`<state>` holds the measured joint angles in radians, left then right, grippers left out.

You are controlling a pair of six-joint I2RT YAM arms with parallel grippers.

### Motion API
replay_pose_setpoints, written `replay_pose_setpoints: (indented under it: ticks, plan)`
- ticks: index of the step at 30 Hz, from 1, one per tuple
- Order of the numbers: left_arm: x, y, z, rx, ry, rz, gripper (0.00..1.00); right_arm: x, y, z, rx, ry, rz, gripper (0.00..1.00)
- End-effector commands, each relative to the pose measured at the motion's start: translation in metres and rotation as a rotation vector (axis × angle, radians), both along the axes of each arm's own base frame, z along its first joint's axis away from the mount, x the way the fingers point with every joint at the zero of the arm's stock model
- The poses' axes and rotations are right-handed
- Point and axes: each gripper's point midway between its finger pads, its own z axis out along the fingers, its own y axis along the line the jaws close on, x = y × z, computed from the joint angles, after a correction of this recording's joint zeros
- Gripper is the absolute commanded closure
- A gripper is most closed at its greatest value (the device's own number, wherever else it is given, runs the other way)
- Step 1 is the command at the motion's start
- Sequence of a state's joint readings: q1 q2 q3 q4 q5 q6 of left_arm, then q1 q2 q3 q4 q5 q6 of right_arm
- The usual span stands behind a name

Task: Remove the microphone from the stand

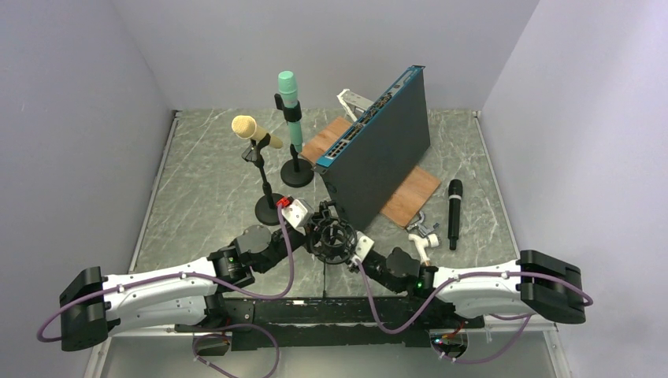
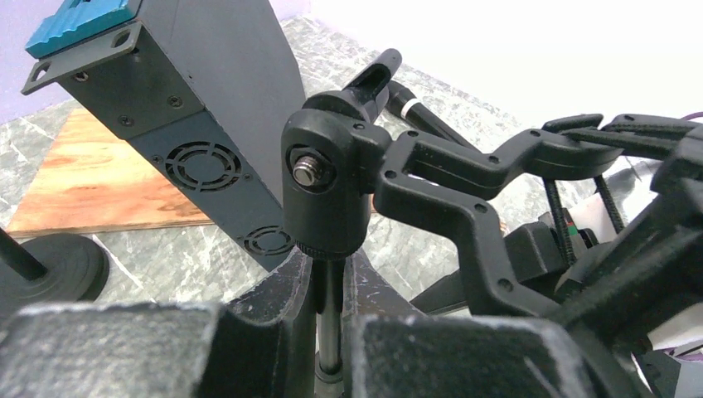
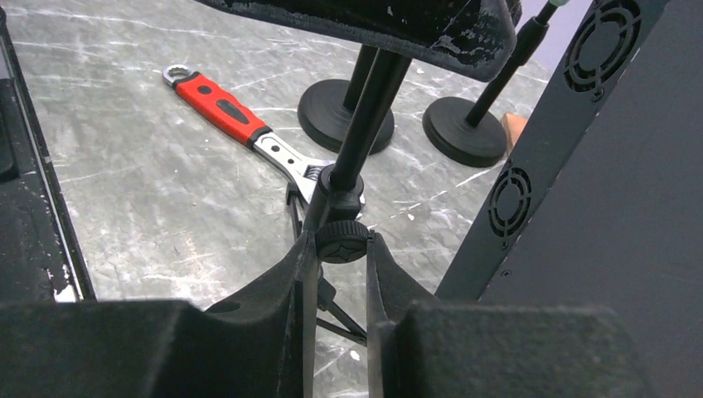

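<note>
Now, microphone (image 1: 454, 214) flat, right of stand (image 1: 332, 236); long axis near-to-far

reads as a robotics lab, a boxed-in test bench rather than a home or shop. closed on three sides by plain pale panels (image 1: 331, 47), floored with a marble-patterned tabletop (image 1: 205, 181). fitted at the near edge with a black mounting rail (image 1: 331, 309) carrying two white-and-black robot arms (image 1: 157, 287), looped with purple cables (image 1: 290, 252). strewn with unrelated props: a rack-mount network unit (image 1: 386, 165) propped on edge on a plywood board (image 1: 413, 195), foam-headed microphones (image 1: 246, 126) on round-based stands (image 1: 297, 175), a loose black handheld microphone (image 1: 454, 213), a red-handled adjustable wrench (image 3: 222, 109), possibly a white pipe fitting (image 1: 423, 240), too small to name for sure.
</note>
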<state>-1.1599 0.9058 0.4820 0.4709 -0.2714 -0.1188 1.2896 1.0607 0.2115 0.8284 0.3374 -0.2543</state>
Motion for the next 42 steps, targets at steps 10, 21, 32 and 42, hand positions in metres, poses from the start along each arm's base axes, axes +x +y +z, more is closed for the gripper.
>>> replay_pose_setpoints:
  ticks: [10,21,32,42]
  plan:
    - [-0.005,-0.004,-0.013,0.002,0.046,-0.02,1.0,-0.01,-0.045,-0.009,0.219,0.278,-0.107,0.24]
    - [-0.005,-0.005,-0.014,0.021,0.049,-0.023,1.0,-0.035,-0.061,-0.006,0.349,0.973,-0.216,0.02]
    - [-0.007,-0.009,-0.008,-0.004,0.064,-0.038,1.0,-0.028,-0.036,0.034,0.692,1.514,0.017,0.05]
    - [-0.008,-0.013,-0.006,-0.013,0.065,-0.046,1.0,0.002,-0.019,0.053,0.971,1.679,0.065,0.2]
